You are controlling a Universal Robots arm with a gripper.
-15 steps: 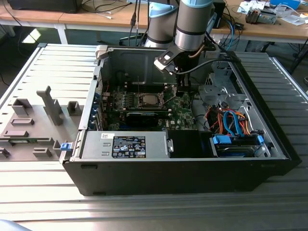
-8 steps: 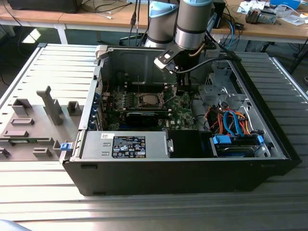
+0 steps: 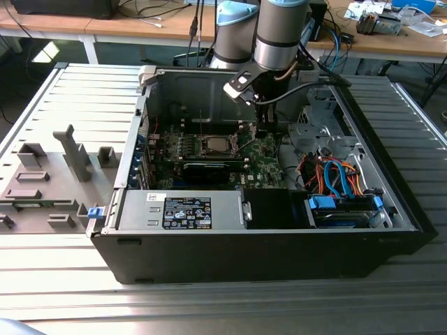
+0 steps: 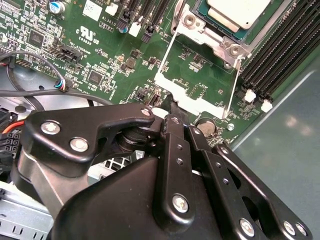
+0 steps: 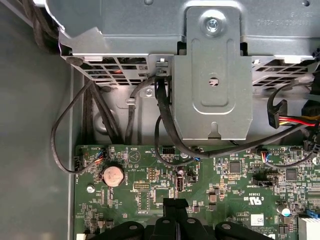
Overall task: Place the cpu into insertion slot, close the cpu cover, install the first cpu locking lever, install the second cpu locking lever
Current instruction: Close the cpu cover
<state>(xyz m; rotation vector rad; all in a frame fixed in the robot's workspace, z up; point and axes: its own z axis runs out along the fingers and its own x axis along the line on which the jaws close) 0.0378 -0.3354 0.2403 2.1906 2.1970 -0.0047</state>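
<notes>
Open PC case (image 3: pixel 279 258) lies on its side on the slatted table (image 3: pixel 70 98). The arm (image 3: pixel 279 35) reaches down into it from the far side. The power supply (image 3: pixel 181 209) sits along the near wall, with the motherboard (image 3: pixel 269 157) behind it.

In the first wrist view, a steel drive bracket (image 5: pixel 212 95) and black cables (image 5: pixel 165 130) hang over the board edge, just beyond the gripper (image 5: pixel 175 204).

In the exterior view, the gripper (image 3: pixel 262 129) is low over the board, just to the exterior view's right of the socket. The fingers are closed together with no gap visible.

In the second wrist view, the tip (image 4: pixel 172 107) touches the free edge of the cpu cover (image 4: pixel 192 97). It does not pinch that edge. The cover is swung open, off the socket, and green board shows through its window.

The insertion slot (image 4: pixel 200 35) is uncovered and the cpu (image 4: pixel 240 12) is already seated in it, silver top up. Memory slots (image 4: pixel 280 55) run beside the socket. A coin cell (image 4: pixel 206 127) sits close to the fingertip.
</notes>
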